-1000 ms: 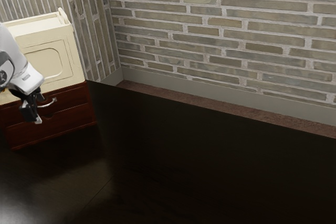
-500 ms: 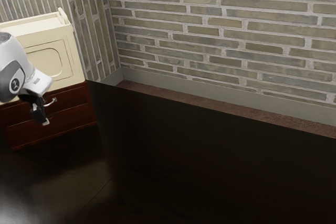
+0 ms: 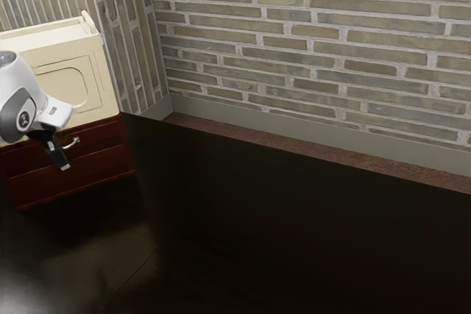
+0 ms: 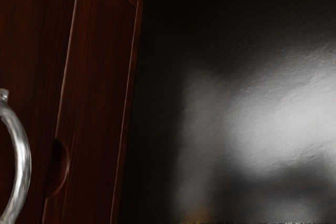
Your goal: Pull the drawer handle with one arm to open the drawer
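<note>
Your fingers [image 3: 58, 157] are near the handle [image 4: 23, 156], apart or together you can't tell, so straddle it squarely before pulling.

The exterior view looks from beside the arm [image 3: 18, 101], well back and somewhat above, across the dark bench [image 3: 294, 218] toward the brick wall [image 3: 309, 49]. Carried by the arm, the wrist view looks downward from close by, past the red-brown drawer cabinet [image 3: 81, 170]; both share its front, the curved metal handle [image 4: 23, 156] and some bench.
</note>
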